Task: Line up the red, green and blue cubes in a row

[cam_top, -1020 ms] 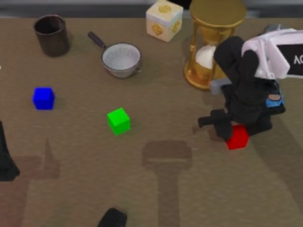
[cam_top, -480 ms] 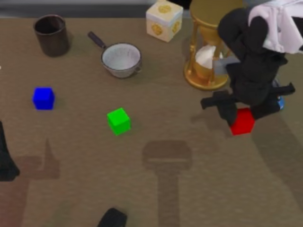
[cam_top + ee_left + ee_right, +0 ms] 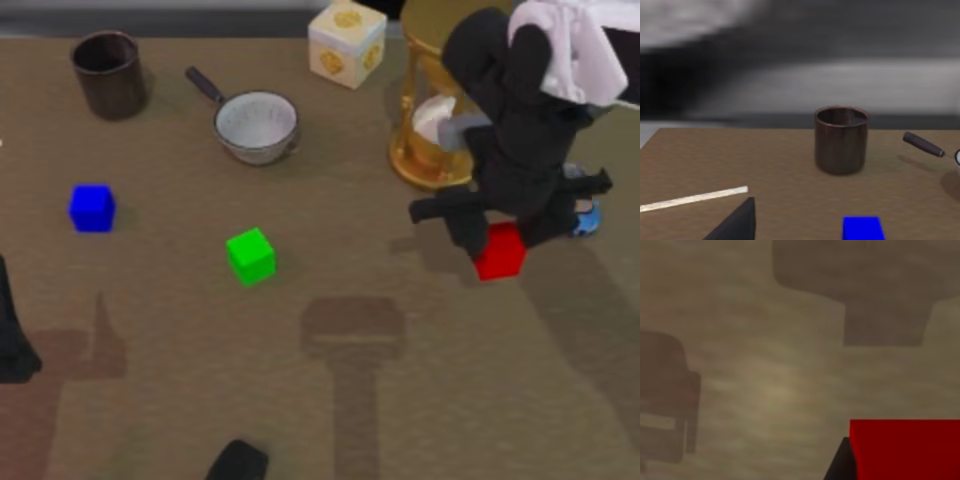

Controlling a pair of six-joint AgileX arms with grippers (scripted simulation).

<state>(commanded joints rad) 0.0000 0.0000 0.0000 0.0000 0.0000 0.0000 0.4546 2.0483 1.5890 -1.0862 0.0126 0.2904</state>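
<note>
Right gripper (image 3: 497,243), toward the table's right edge, fingers closed around the red cube (image 3: 500,252), apparently lifted clear of the surface. The green cube (image 3: 250,255) lies well to its left near the table's middle, and the blue cube (image 3: 92,208) farther left, so the carry likely runs leftward. Left arm parked at the left edge.

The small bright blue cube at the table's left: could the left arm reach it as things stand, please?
Probably yes. The small bright blue cube sits alone on bare table, apart from the dark brown cup, and the left gripper is parked on that side with nothing between them.
</note>
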